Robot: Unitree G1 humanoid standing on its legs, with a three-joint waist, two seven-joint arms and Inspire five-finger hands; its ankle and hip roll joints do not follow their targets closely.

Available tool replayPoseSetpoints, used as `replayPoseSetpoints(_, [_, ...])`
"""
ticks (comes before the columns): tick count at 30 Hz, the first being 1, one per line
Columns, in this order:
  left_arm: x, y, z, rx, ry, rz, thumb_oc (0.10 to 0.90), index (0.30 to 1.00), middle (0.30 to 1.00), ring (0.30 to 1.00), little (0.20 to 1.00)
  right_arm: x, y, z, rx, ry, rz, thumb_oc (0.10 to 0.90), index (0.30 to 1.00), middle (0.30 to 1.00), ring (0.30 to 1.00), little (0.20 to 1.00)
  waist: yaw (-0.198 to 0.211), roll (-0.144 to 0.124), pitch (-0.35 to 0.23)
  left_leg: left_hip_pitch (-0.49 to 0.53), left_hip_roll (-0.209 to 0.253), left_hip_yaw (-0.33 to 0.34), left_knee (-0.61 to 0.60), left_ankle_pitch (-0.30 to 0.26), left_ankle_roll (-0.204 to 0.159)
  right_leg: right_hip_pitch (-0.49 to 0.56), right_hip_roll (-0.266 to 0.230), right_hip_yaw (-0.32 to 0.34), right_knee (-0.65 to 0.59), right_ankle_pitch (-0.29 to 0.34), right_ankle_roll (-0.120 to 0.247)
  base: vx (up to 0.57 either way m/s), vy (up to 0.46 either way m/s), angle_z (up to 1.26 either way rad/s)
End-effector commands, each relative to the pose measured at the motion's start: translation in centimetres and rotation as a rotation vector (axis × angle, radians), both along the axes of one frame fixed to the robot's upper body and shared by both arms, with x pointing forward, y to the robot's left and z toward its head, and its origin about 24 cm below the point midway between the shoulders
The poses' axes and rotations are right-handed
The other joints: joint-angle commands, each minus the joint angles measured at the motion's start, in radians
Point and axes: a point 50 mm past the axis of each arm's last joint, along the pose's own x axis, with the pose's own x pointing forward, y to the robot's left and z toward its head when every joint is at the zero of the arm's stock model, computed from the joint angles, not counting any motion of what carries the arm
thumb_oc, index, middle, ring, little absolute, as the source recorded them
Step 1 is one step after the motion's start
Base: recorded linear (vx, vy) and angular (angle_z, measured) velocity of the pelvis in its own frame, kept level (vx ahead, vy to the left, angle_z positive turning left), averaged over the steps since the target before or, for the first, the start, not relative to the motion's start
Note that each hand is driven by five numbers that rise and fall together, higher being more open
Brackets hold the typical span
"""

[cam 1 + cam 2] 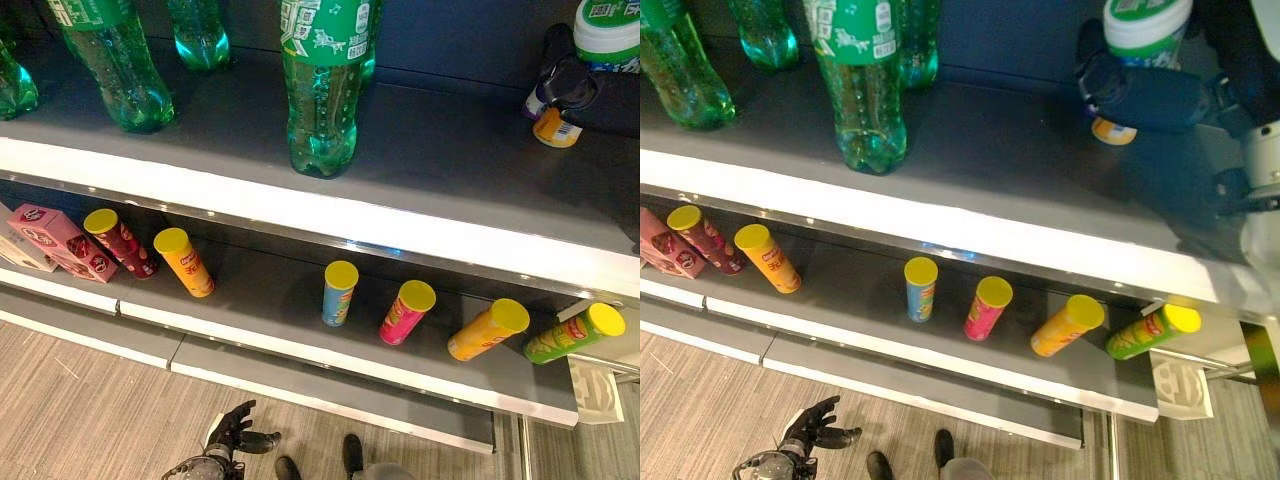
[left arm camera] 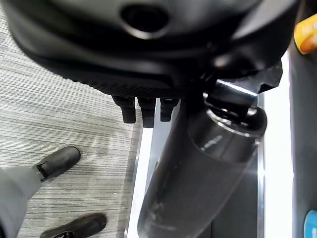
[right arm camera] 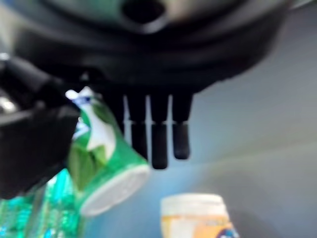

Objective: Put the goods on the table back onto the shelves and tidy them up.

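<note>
One green-and-white tub (image 1: 1145, 25), light, rigid, slick-walled, sits clamped in right hand (image 1: 1140, 95); grip mid-body. Left hand (image 1: 810, 430) hangs relaxed, empty.

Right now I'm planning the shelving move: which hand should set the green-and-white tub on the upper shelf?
Right. The right hand already grips the green-and-white tub above the upper shelf, beside the yellow tub. The left hand hangs low near the floor.
</note>
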Motion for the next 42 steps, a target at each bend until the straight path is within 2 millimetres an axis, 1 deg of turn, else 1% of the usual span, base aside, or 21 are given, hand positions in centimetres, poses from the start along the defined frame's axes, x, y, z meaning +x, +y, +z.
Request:
replayPoseSetpoints(1, [2.4, 1.7, 1.5, 0.082, -0.096, -0.047, 0.8, 0.9, 0.9, 0.9, 0.9, -2.1, 0.4, 4.1, 0.11, -0.282, 0.093, 0.4, 0.3, 0.3, 0.3, 0.3, 0.033, -0.087, -0.045, 0.059, 0.031, 0.06, 0.005, -0.114, -0.056, -0.074, -0.185, -0.039, 0.052, 0.029, 0.18, -0.06, 0.036, -0.15])
replayPoseSetpoints(5, [3.4, 1.7, 2.1, 0.092, -0.122, -0.066, 0.8, 0.9, 0.9, 0.9, 0.9, -2.0, 1.1, 3.0, 0.169, -0.242, 0.188, 0.4, 0.3, 0.3, 0.3, 0.3, 0.027, -0.088, -0.031, 0.042, 0.043, 0.097, 0.005, -0.105, -0.059, -0.094, -0.203, -0.081, 0.075, 0.043, 0.188, -0.1, 0.032, -0.25])
replayPoseSetpoints(6, [4.0, 2.2, 2.5, 0.106, -0.143, -0.065, 0.8, 0.9, 0.9, 0.9, 0.9, -1.6, 1.7, 2.1, 0.225, -0.203, 0.278, 0.4, 0.3, 0.3, 0.3, 0.3, 0.036, -0.08, -0.019, 0.033, 0.073, 0.129, 0.005, -0.098, -0.063, -0.083, -0.226, -0.15, 0.114, 0.023, 0.185, -0.13, -0.011, -0.18])
replayPoseSetpoints(7, [4.0, 2.2, 2.5, 0.106, -0.143, -0.065, 0.8, 0.9, 0.9, 0.9, 0.9, -1.6, 1.7, 2.1, 0.225, -0.203, 0.278, 0.4, 0.3, 0.3, 0.3, 0.3, 0.035, -0.08, -0.019, 0.033, 0.073, 0.129, 0.005, -0.098, -0.063, -0.083, -0.226, -0.15, 0.115, 0.023, 0.185, -0.18, -0.04, -0.41])
replayPoseSetpoints(8, [4.4, 2.4, 2.9, 0.109, -0.159, -0.061, 0.8, 0.9, 0.9, 0.9, 0.9, -1.4, 2.1, 1.8, 0.25, -0.188, 0.321, 0.4, 0.3, 0.3, 0.3, 0.3, 0.049, -0.077, -0.025, 0.023, 0.092, 0.162, 0.005, -0.087, -0.068, -0.061, -0.255, -0.222, 0.139, 0.017, 0.177, -0.04, -0.008, -0.64])
replayPoseSetpoints(9, [4.4, 2.6, 3.0, 0.11, -0.162, -0.054, 0.8, 0.9, 0.9, 0.9, 0.9, -1.2, 2.1, 1.7, 0.261, -0.175, 0.333, 0.4, 0.3, 0.3, 0.3, 0.3, 0.055, -0.074, -0.032, 0.028, 0.1, 0.158, 0.005, -0.103, -0.075, -0.043, -0.26, -0.227, 0.15, 0.001, 0.183, -0.06, -0.016, -0.73])
replayPoseSetpoints(10, [4.4, 2.7, 3.0, 0.109, -0.164, -0.048, 0.8, 0.9, 0.9, 0.9, 0.9, -1.1, 2.3, 1.5, 0.281, -0.164, 0.361, 0.4, 0.3, 0.3, 0.3, 0.3, 0.059, -0.076, -0.037, 0.026, 0.105, 0.17, 0.005, -0.099, -0.076, -0.034, -0.267, -0.24, 0.162, 0.004, 0.184, 0.02, 0.002, -0.65])
replayPoseSetpoints(11, [4.3, 2.7, 3.0, 0.109, -0.164, -0.047, 0.8, 0.9, 0.9, 0.9, 0.9, -1.0, 2.3, 1.5, 0.282, -0.163, 0.363, 0.4, 0.3, 0.3, 0.3, 0.3, 0.058, -0.076, -0.037, 0.028, 0.105, 0.171, 0.005, -0.1, -0.077, -0.033, -0.267, -0.239, 0.164, 0.002, 0.184, -0.03, -0.029, -0.52])
replayPoseSetpoints(14, [4.1, 2.8, 2.9, 0.107, -0.155, -0.038, 0.8, 0.9, 0.9, 0.9, 0.9, -0.6, 2.0, 0.9, 0.341, -0.131, 0.391, 0.4, 0.3, 0.3, 0.3, 0.3, 0.069, -0.09, -0.06, 0.021, 0.101, 0.194, 0.005, -0.095, -0.081, 0.011, -0.276, -0.252, 0.154, 0.036, 0.191, 0.0, -0.018, -0.21])
replayPoseSetpoints(16, [3.6, 2.7, 2.5, 0.096, -0.136, -0.034, 0.8, 0.9, 0.9, 0.9, 0.9, -0.6, 1.7, 0.4, 0.374, -0.118, 0.398, 0.4, 0.3, 0.3, 0.3, 0.3, 0.081, -0.101, -0.078, 0.028, 0.087, 0.205, 0.005, -0.098, -0.084, 0.041, -0.271, -0.259, 0.102, 0.049, 0.191, 0.05, -0.024, -0.32])
replayPoseSetpoints(18, [3.2, 2.6, 2.1, 0.094, -0.114, -0.027, 0.8, 0.9, 0.9, 0.9, 0.9, -0.4, 1.9, -0.2, 0.427, -0.097, 0.45, 0.4, 0.3, 0.3, 0.3, 0.3, 0.085, -0.105, -0.092, 0.036, 0.089, 0.214, 0.005, -0.097, -0.087, 0.064, -0.248, -0.264, 0.042, 0.039, 0.191, 0.03, -0.053, -0.19])
replayPoseSetpoints(24, [2.9, 2.2, 1.8, 0.085, -0.104, -0.013, 0.8, 0.9, 0.9, 0.9, 0.9, -0.7, 2.5, -0.9, 0.445, -0.071, 0.517, 0.4, 0.3, 0.3, 0.3, 0.3, 0.081, -0.107, -0.082, 0.062, 0.089, 0.212, 0.005, -0.105, -0.084, 0.066, -0.237, -0.26, 0.04, 0.013, 0.186, 0.03, -0.025, -0.09])
replayPoseSetpoints(29, [2.6, 2.1, 1.6, 0.084, -0.09, -0.012, 0.8, 0.9, 0.9, 0.9, 0.9, -1.3, 3.3, -0.9, 0.425, -0.073, 0.565, 0.4, 0.3, 0.3, 0.3, 0.3, 0.083, -0.108, -0.076, 0.081, 0.085, 0.204, 0.005, -0.112, -0.079, 0.067, -0.235, -0.249, 0.054, -0.002, 0.183, 0.0, -0.02, -0.01])
replayPoseSetpoints(30, [2.4, 2.1, 1.4, 0.084, -0.081, -0.009, 0.8, 0.9, 0.9, 0.9, 0.9, -1.3, 3.7, -0.9, 0.415, -0.061, 0.594, 0.4, 0.3, 0.3, 0.3, 0.3, 0.084, -0.11, -0.072, 0.079, 0.084, 0.219, 0.005, -0.094, -0.073, 0.062, -0.238, -0.26, 0.059, 0.005, 0.172, -0.06, -0.022, -0.04])
replayPoseSetpoints(31, [2.4, 2.1, 1.4, 0.084, -0.081, -0.008, 0.8, 0.9, 0.9, 0.9, 0.9, -1.3, 3.8, -0.9, 0.415, -0.061, 0.595, 0.4, 0.3, 0.3, 0.3, 0.3, 0.084, -0.11, -0.071, 0.08, 0.084, 0.219, 0.005, -0.094, -0.073, 0.062, -0.238, -0.26, 0.06, 0.004, 0.172, -0.06, -0.035, -0.05])
replayPoseSetpoints(33, [2.2, 2.1, 1.3, 0.083, -0.076, -0.008, 0.8, 0.9, 0.9, 0.9, 0.9, -1.4, 4.5, -1.1, 0.408, -0.026, 0.646, 0.4, 0.3, 0.3, 0.3, 0.3, 0.085, -0.109, -0.072, 0.086, 0.083, 0.215, 0.005, -0.095, -0.074, 0.068, -0.237, -0.261, 0.062, 0.002, 0.171, 0.04, -0.013, -0.06])
replayPoseSetpoints(34, [2.2, 2.1, 1.3, 0.083, -0.075, -0.008, 0.8, 0.9, 0.9, 0.9, 0.9, -1.4, 4.5, -1.1, 0.409, -0.025, 0.646, 0.4, 0.3, 0.3, 0.3, 0.3, 0.085, -0.106, -0.076, 0.093, 0.083, 0.199, 0.005, -0.114, -0.079, 0.075, -0.235, -0.249, 0.059, -0.009, 0.18, 0.07, 0.003, -0.03])
replayPoseSetpoints(37, [2.2, 1.9, 1.3, 0.078, -0.075, -0.011, 0.8, 0.9, 0.9, 0.9, 0.9, -1.3, 5.0, -1.6, 0.435, 0.034, 0.725, 0.4, 0.3, 0.3, 0.3, 0.3, 0.085, -0.102, -0.074, 0.095, 0.085, 0.195, 0.005, -0.112, -0.08, 0.079, -0.235, -0.253, 0.063, -0.013, 0.179, 0.02, -0.008, 0.05])
replayPoseSetpoints(40, [2.2, 1.9, 1.3, 0.077, -0.076, -0.019, 0.8, 0.9, 0.9, 0.9, 0.9, -1.1, 4.9, -2.2, 0.466, 0.094, 0.752, 0.4, 0.3, 0.3, 0.3, 0.3, 0.084, -0.099, -0.071, 0.094, 0.085, 0.192, 0.005, -0.109, -0.08, 0.08, -0.236, -0.26, 0.068, -0.016, 0.178, -0.04, -0.011, 0.05])
replayPoseSetpoints(41, [2.3, 1.8, 1.3, 0.075, -0.077, -0.02, 0.8, 0.9, 0.9, 0.9, 0.9, -1.0, 4.8, -2.4, 0.478, 0.113, 0.756, 0.4, 0.3, 0.3, 0.3, 0.3, 0.083, -0.1, -0.066, 0.086, 0.084, 0.207, 0.005, -0.089, -0.075, 0.072, -0.239, -0.274, 0.072, -0.006, 0.167, -0.01, 0.0, 0.04])
replayPoseSetpoints(42, [2.2, 1.8, 1.3, 0.075, -0.076, -0.021, 0.8, 0.9, 0.9, 0.9, 0.9, -1.0, 4.8, -2.5, 0.479, 0.114, 0.755, 0.4, 0.3, 0.3, 0.3, 0.3, 0.084, -0.097, -0.069, 0.094, 0.085, 0.191, 0.005, -0.109, -0.081, 0.081, -0.237, -0.262, 0.07, -0.018, 0.178, -0.01, -0.001, 0.05])
